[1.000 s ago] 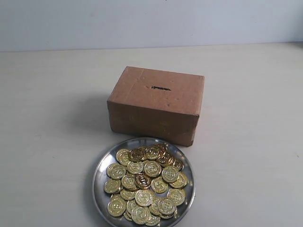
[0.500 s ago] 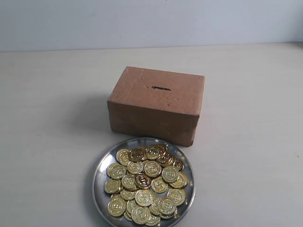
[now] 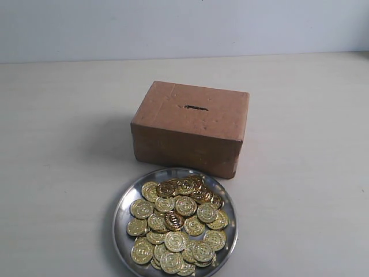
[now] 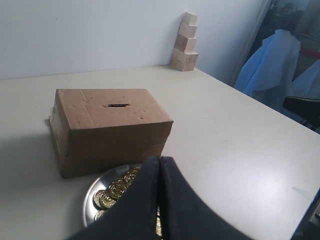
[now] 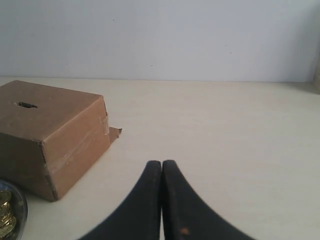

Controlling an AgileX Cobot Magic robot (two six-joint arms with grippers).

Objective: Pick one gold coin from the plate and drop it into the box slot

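Pressed together and empty at the left tool (image 4: pixel 160 160); likewise at the right tool (image 5: pixel 161 163). Just below and ahead of the left tool, the plate (image 4: pixel 89 199), heaped with gold coins (image 4: pixel 118 188), just beside the box (image 4: pixel 107 127). From the right tool, only a sliver of plate off to one side, so probably a left-arm pick. Beyond the plate, the box slot (image 4: pixel 118 105) in the top face, long axis along the box's length. No obstacle between; wooden blocks (image 4: pixel 185 42) well apart at the far edge of the desk (image 4: pixel 225 140).

No writing is legible; the embossing on the gold coins (image 3: pixel 185 205) is too small to read.
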